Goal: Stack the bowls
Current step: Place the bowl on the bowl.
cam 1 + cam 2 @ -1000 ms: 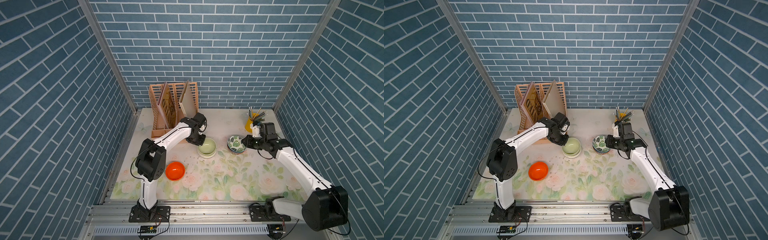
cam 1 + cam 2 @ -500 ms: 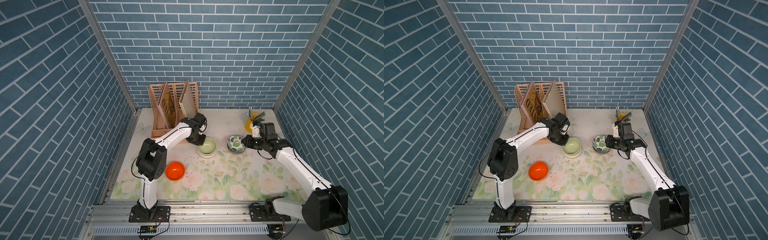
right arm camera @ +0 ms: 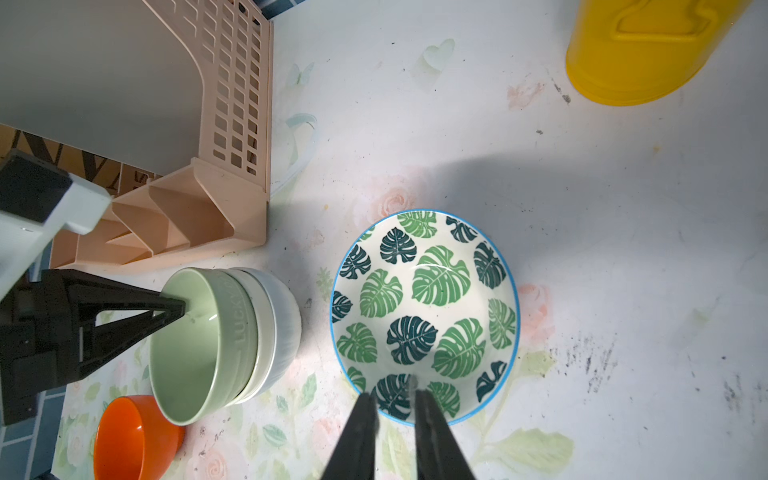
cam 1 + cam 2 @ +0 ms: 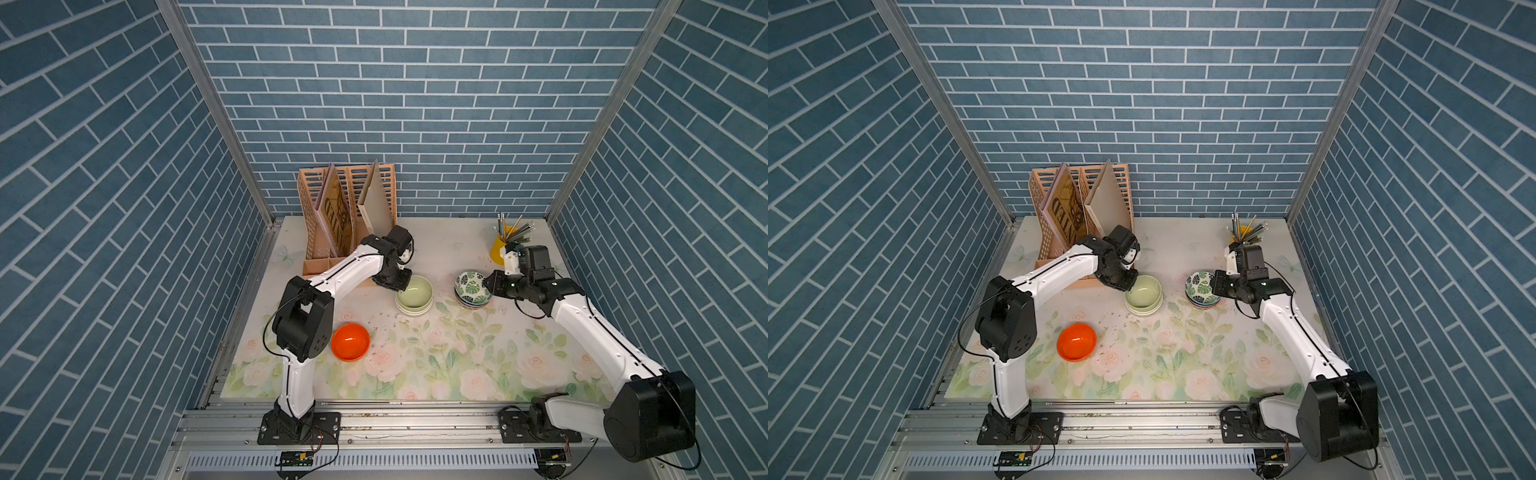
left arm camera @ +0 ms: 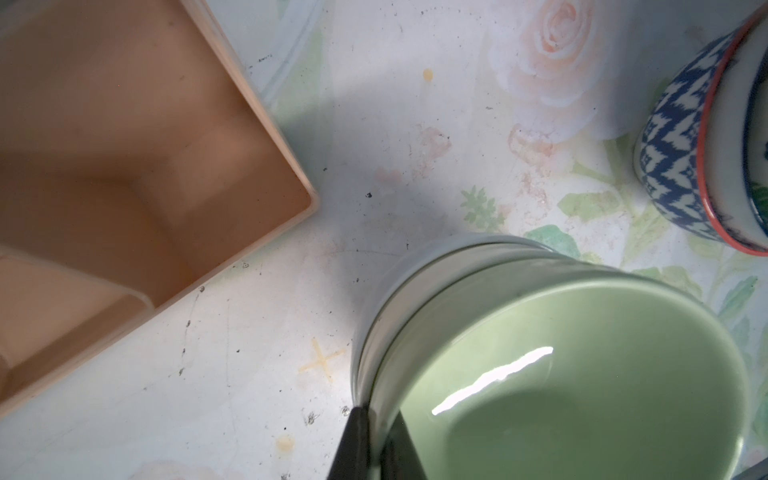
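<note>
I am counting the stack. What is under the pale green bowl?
Two bowls nest under the green bowl: a cream bowl, then a white bowl. Only their sides show; their insides are covered.

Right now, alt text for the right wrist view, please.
The right gripper hovers over the leaf-patterned bowl. The left gripper grips the pale green bowl topping a stack; orange bowl, peach rack and yellow cup nearby.

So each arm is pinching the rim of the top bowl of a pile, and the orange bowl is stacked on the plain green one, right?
No: the orange bowl is not stacked; both top views show it alone on the floral mat. The rest half holds: the left gripper pinches the rim of the pale green bowl, but the right gripper only hovers over the leaf-patterned bowl.
</note>
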Tool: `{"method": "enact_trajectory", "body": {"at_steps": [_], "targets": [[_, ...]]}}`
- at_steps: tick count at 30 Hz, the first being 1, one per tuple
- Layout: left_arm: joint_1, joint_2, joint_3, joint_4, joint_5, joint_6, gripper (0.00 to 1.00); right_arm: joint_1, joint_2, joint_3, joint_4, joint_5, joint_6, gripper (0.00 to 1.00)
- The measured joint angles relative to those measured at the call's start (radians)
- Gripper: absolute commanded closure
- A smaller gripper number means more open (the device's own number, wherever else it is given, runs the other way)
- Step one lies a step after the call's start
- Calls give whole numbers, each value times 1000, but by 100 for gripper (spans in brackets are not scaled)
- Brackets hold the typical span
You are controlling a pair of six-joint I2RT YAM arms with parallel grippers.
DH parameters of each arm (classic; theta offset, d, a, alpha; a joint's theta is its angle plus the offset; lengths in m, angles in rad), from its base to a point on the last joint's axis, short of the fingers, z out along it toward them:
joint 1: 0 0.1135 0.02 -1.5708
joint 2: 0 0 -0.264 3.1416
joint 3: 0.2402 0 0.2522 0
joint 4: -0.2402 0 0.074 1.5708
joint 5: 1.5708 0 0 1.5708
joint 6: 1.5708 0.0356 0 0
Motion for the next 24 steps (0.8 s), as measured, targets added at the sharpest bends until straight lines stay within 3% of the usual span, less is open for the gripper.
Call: {"method": "enact_trajectory", "body": {"at_steps": [16, 24], "targets": [[0, 11, 16, -7, -4, 2, 77, 0, 3, 0, 0, 0, 0, 79], [0, 14, 17, -24, -3, 2, 75, 0, 3, 0, 0, 0, 0, 78]]}}
